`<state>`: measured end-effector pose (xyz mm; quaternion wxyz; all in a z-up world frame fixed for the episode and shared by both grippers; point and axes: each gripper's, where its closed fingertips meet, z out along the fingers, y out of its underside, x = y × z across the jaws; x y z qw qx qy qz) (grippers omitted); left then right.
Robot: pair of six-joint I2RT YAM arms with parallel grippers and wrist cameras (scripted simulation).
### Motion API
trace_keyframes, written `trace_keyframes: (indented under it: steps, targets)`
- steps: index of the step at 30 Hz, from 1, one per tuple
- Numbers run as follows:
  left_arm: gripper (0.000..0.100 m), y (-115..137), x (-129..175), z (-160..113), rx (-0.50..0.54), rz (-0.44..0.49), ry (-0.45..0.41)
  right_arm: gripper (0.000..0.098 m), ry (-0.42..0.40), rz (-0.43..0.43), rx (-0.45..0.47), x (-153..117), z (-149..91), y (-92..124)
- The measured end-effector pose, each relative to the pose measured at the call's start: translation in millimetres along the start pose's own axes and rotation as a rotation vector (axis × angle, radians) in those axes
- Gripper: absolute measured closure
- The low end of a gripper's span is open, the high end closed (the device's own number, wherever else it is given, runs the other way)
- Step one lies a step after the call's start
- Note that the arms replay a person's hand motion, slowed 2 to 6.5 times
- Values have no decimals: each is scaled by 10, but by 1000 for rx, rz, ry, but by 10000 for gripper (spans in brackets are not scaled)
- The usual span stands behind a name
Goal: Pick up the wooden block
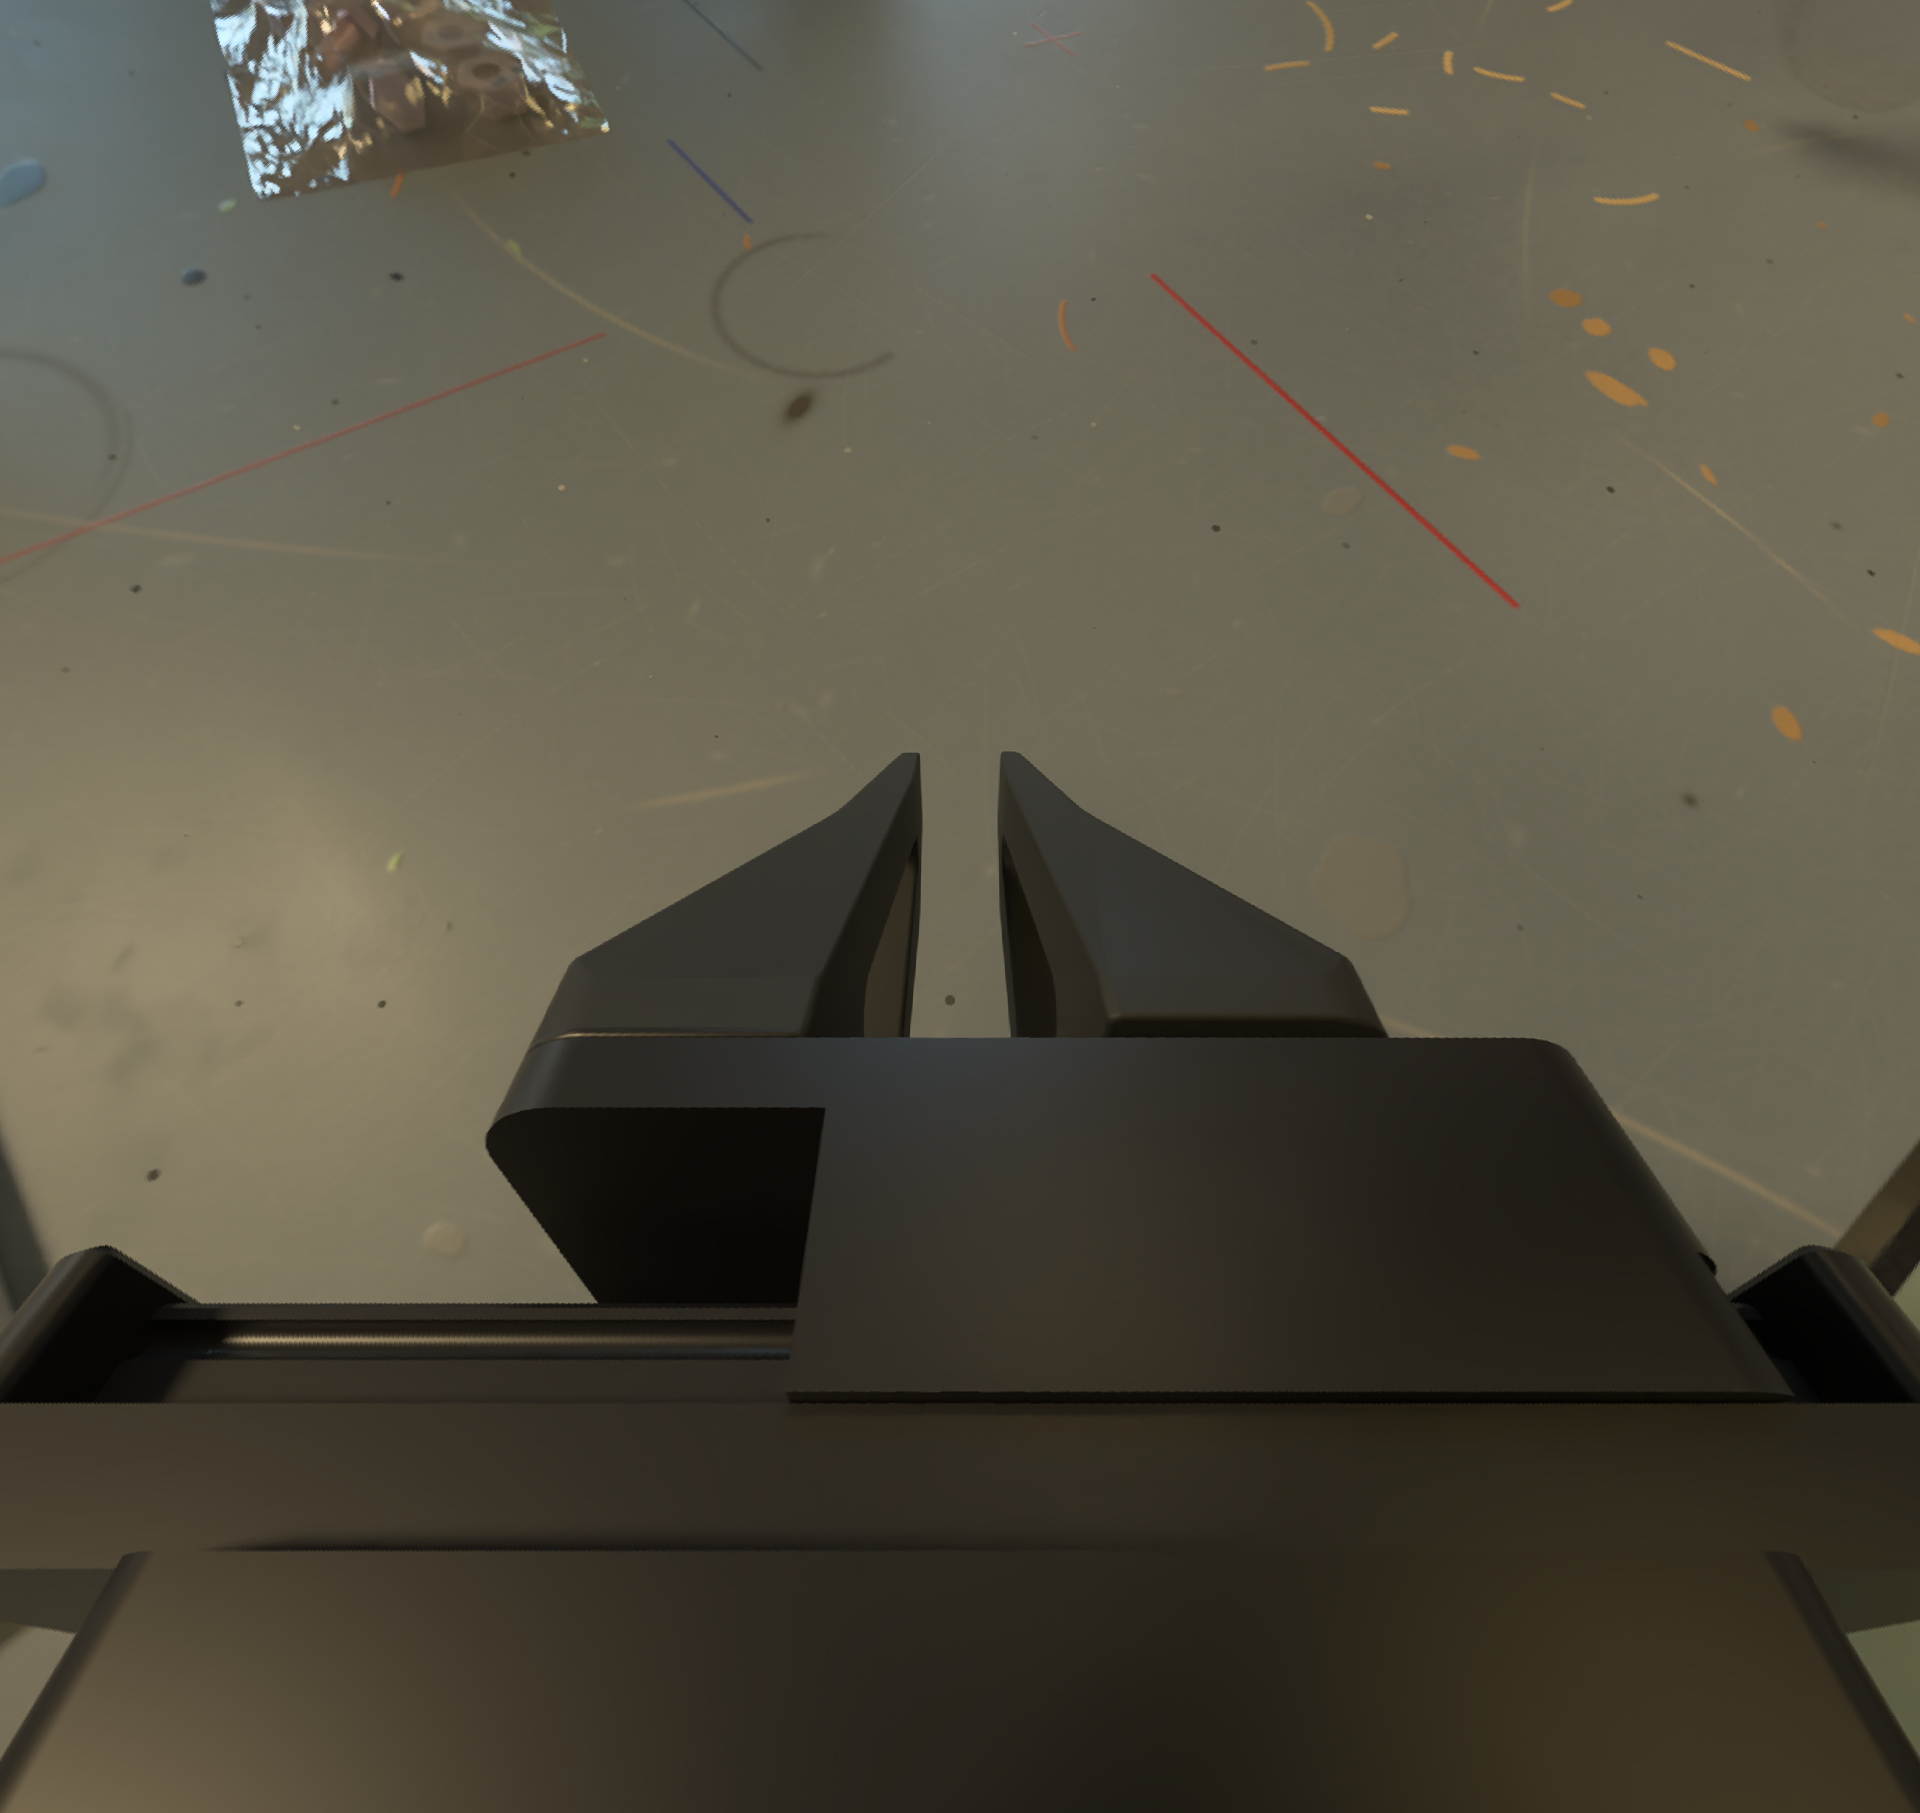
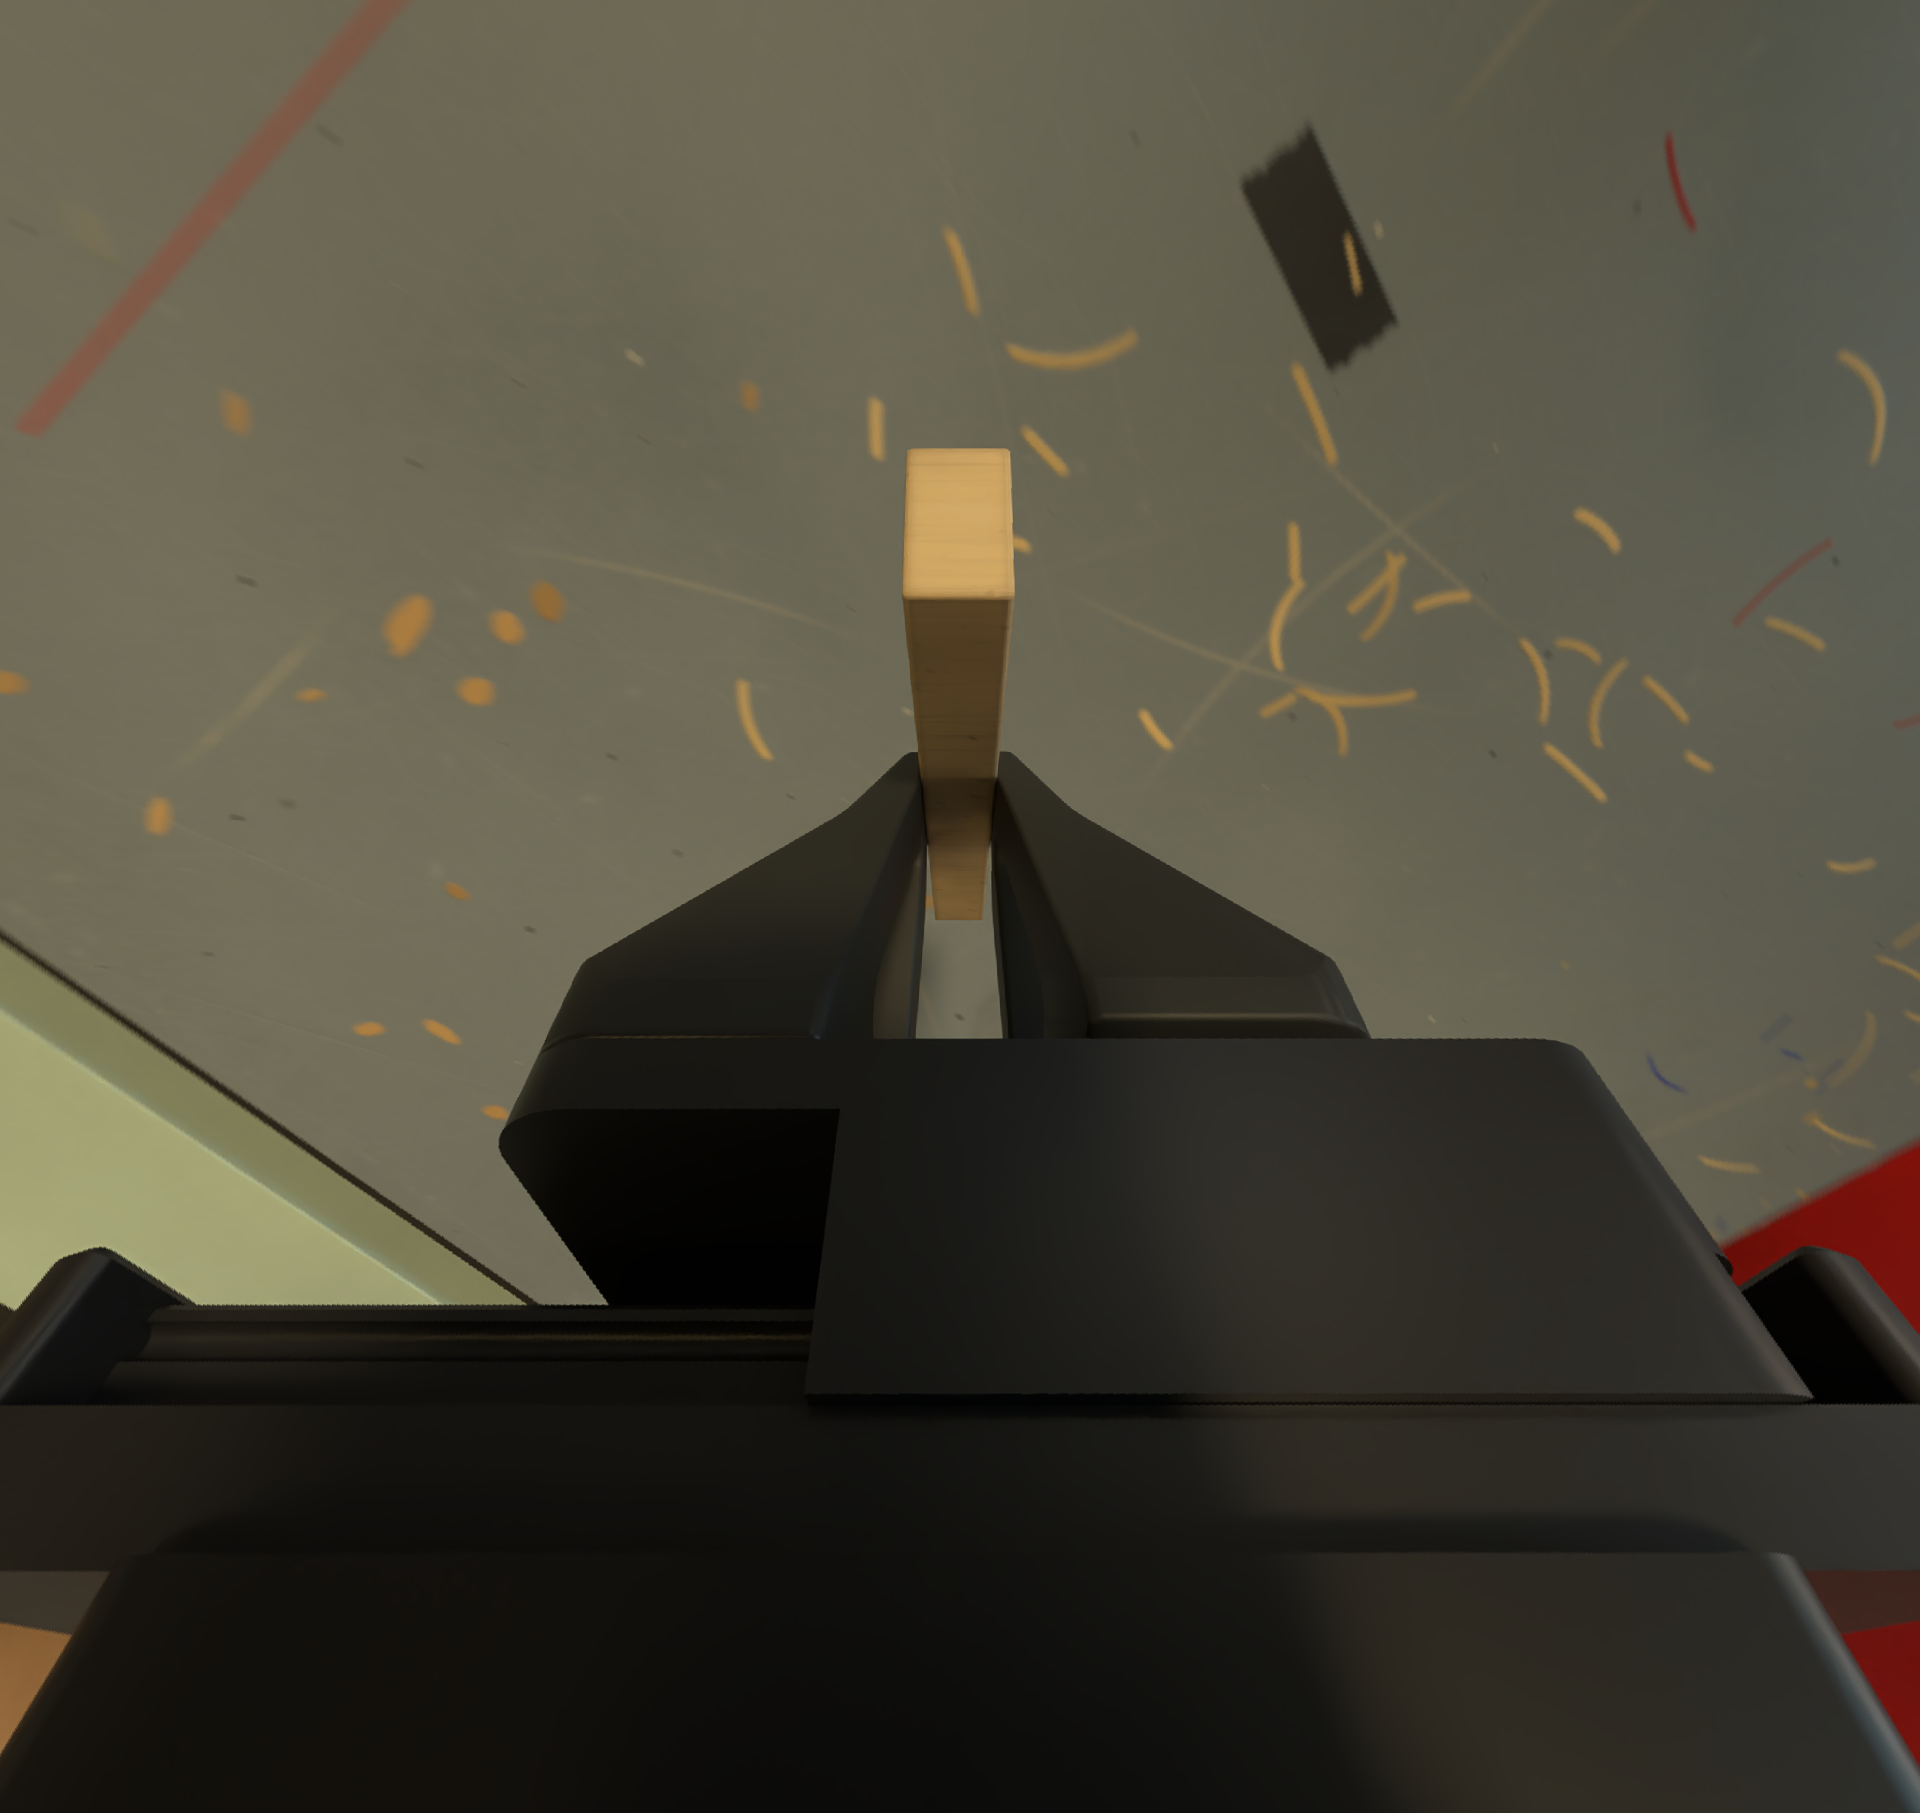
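While clamped between the two black fingers, wooden block: the pale wooden block (image 2: 957,610) juts forward from the right pincer (image 2: 959,776), its near end seated between the tips, its far end free above the bench.
Block posture: long and narrow, in line with the fingers, with a thin edge toward the camera.
Right pincer: closed onto the block, one finger pressing each broad face; a sliver of open space shows behind the block's near end.
Bench under the block: the grey, scratched bench (image 2: 520,205) is strewn with orange flecks and curved streaks; nothing stands near the block.
Other marks, right wrist view: a dull red stripe (image 2: 218,200) lies far left, and a dark tape patch (image 2: 1317,246) sits up and to the right.
Bench edge: it runs diagonally at lower left, with a pale green surface beyond; a red area shows at lower right.
Left pincer: the left pincer (image 1: 959,761) carries nothing, its fingers drawn close with only a narrow slit between the tips.
Around the left pincer: a crinkled clear bag (image 1: 400,49) of brownish small parts lies far off at upper left, and a thin red line (image 1: 1335,438) crosses the bench to the right; the path ahead is unobstructed.
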<state>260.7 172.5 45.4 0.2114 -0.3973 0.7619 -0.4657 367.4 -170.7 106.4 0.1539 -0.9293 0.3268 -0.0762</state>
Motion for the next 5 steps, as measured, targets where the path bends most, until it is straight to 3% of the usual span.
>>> trace_keyframes:
  steps: [5]
  targets:
    - [816, -187, 228, -88, 19, 89, 55, 874, -106, 14, 186, -320, -160, -149]
